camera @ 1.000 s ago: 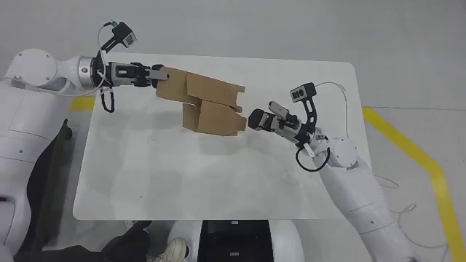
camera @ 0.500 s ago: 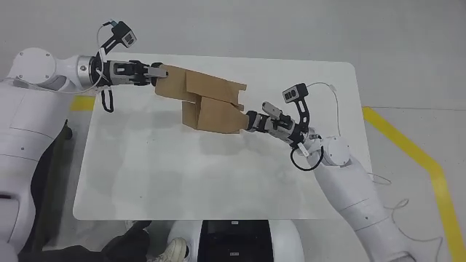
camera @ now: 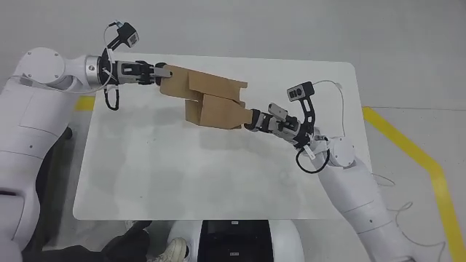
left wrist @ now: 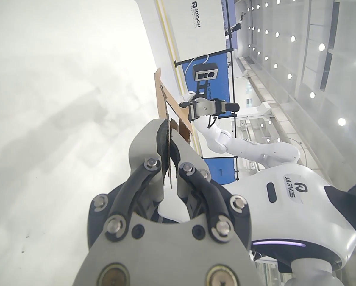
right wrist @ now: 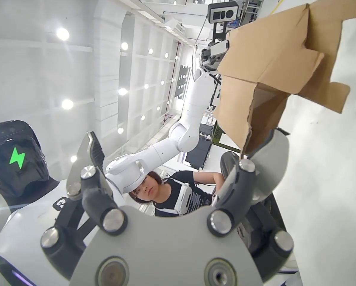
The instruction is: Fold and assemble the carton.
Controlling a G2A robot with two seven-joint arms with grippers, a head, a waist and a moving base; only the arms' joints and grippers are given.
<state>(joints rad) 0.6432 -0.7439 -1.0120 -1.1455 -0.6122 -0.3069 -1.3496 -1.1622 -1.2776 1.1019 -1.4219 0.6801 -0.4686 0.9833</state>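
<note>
A brown cardboard carton [camera: 211,100], partly unfolded with loose flaps, is held above the white table [camera: 145,182]. My left gripper [camera: 162,75] is shut on the carton's left flap; in the left wrist view the gripper [left wrist: 167,147] pinches the thin cardboard edge [left wrist: 161,96]. My right gripper [camera: 251,120] sits at the carton's right end and is open. In the right wrist view the gripper [right wrist: 181,150] has its fingers far apart, and the carton [right wrist: 270,60] has its lower corner beside one finger [right wrist: 270,156].
The table's front half and right side [camera: 313,182] are bare. A yellow floor line [camera: 415,153] runs past the table's right edge. A person [right wrist: 166,192] sits beside the robot, on its left, away from the carton.
The carton and my left gripper shifted slightly right. My right gripper closed the gap to the carton's right end and stays open.
</note>
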